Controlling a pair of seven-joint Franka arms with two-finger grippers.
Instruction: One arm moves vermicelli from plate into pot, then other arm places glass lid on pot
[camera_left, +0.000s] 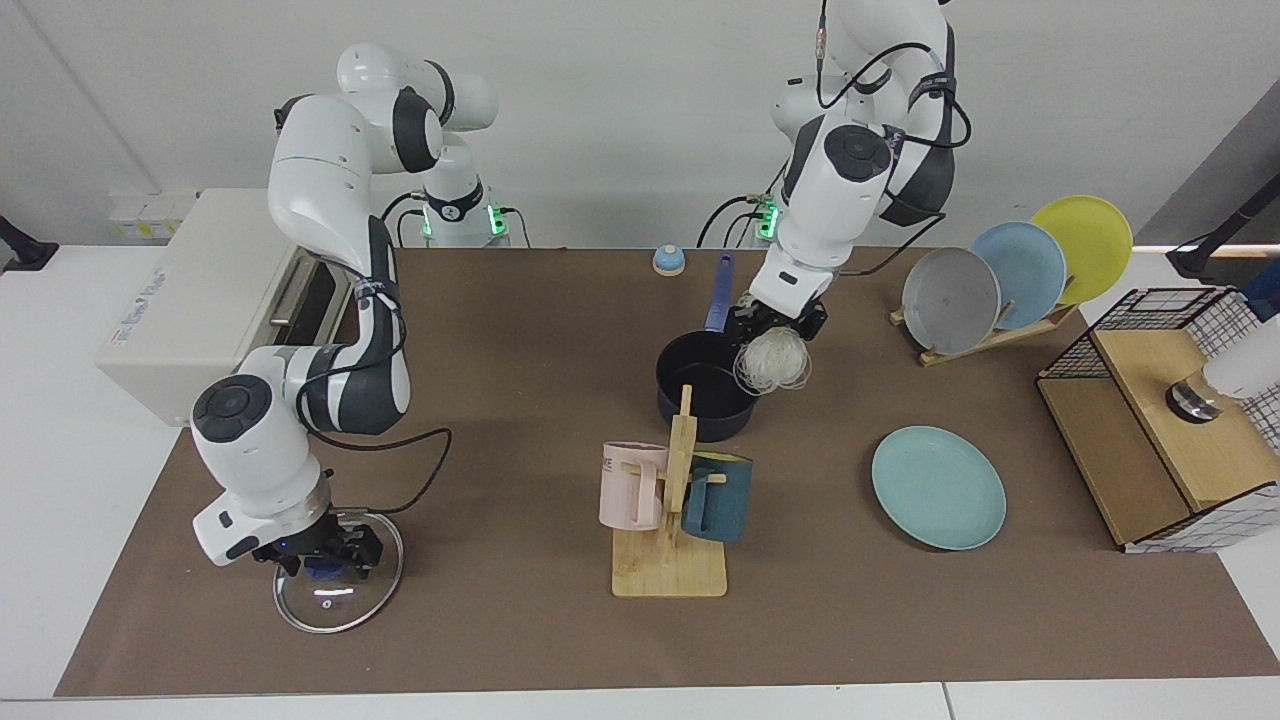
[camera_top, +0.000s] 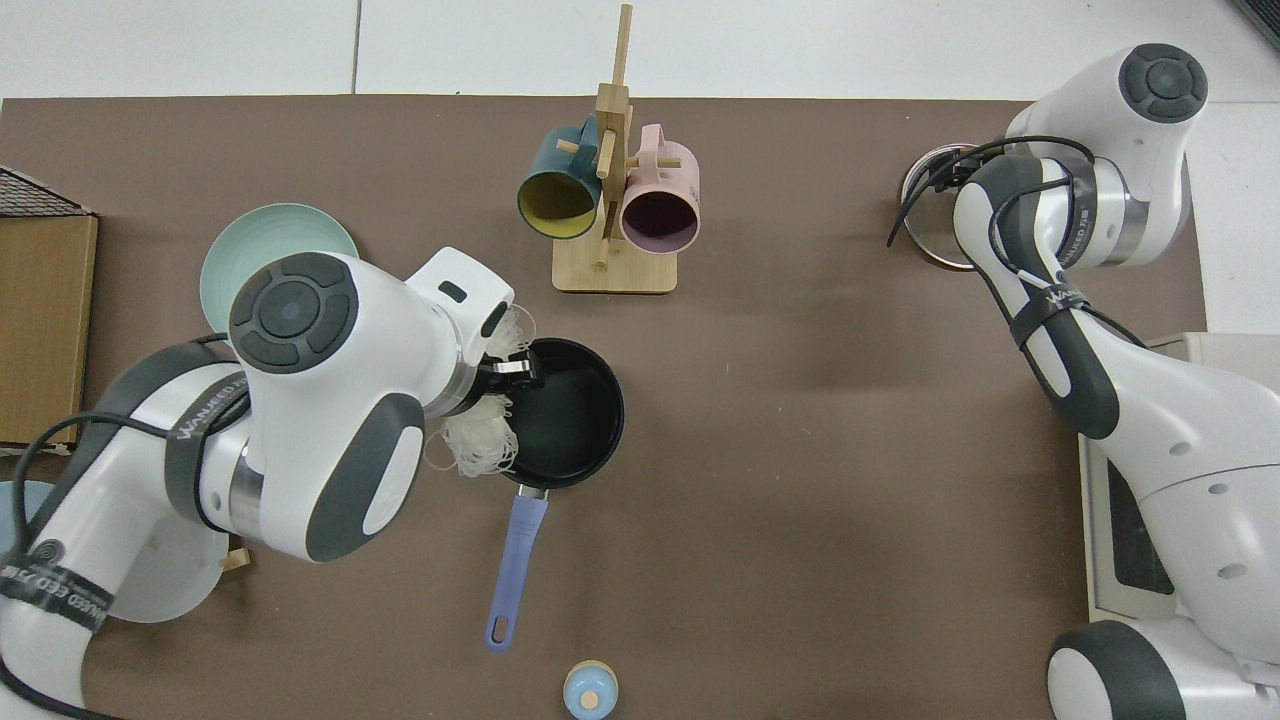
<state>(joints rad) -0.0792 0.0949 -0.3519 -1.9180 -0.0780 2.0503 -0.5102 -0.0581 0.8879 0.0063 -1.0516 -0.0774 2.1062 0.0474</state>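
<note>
Facing view first: the left gripper (camera_left: 783, 325) hangs over the pot's (camera_left: 708, 388) rim, on the side toward the plate rack (camera_left: 985, 338), fingers pinched tight on the vermicelli (camera_left: 771, 362), which dangles in a loose white tangle partly over the pot's edge. The pot sits mid-surface (camera_left: 500, 420), blue handle pointing away toward the arm bases. The turquoise plate (camera_left: 938, 487) lies flat and bare, well apart from the pot. In front of the pot stands the mug stand (camera_left: 672, 520) with 2 mugs. Far from the pot, the right gripper (camera_left: 322, 556) is down on the glass lid (camera_left: 338, 572), right at its blue knob; whether its fingers have closed on the knob, I cannot tell.

Top view now: the left gripper (camera_top: 512, 370) is at the pot's (camera_top: 565, 412) rim, vermicelli (camera_top: 478, 440) bunched around it, spilling just outside the rim. The plate (camera_top: 250, 250) peeks out from under the arm. The lid (camera_top: 925, 205) is mostly hidden under the right arm, and that gripper is only partly in sight here.
</note>
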